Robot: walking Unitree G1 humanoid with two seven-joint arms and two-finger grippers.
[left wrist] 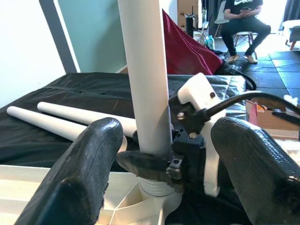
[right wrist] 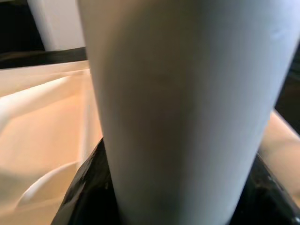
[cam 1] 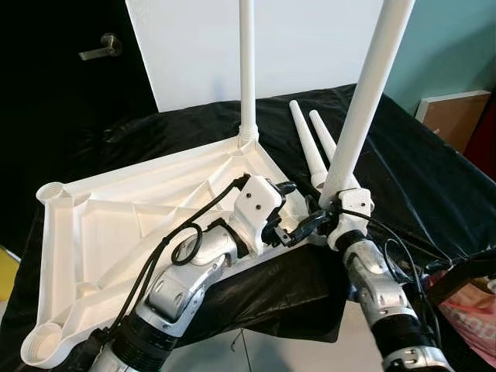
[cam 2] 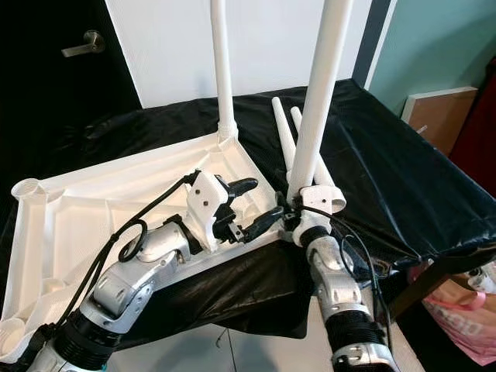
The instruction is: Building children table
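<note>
White tabletop (cam 1: 116, 225) w/ white legs (cam 1: 364, 93) on black cloth (cam 1: 403, 170). Teal wall (cam 1: 457, 46) beyond cloth. Black gripper fingers (left wrist: 79, 173), silver arms (cam 1: 186, 279). Pink bag (cam 1: 473, 310) beside cloth.

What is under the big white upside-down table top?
Under the table top lies a black cloth, which also carries two loose legs. What the cloth covers is hidden. The right pincer grips a standing leg at a corner.
</note>
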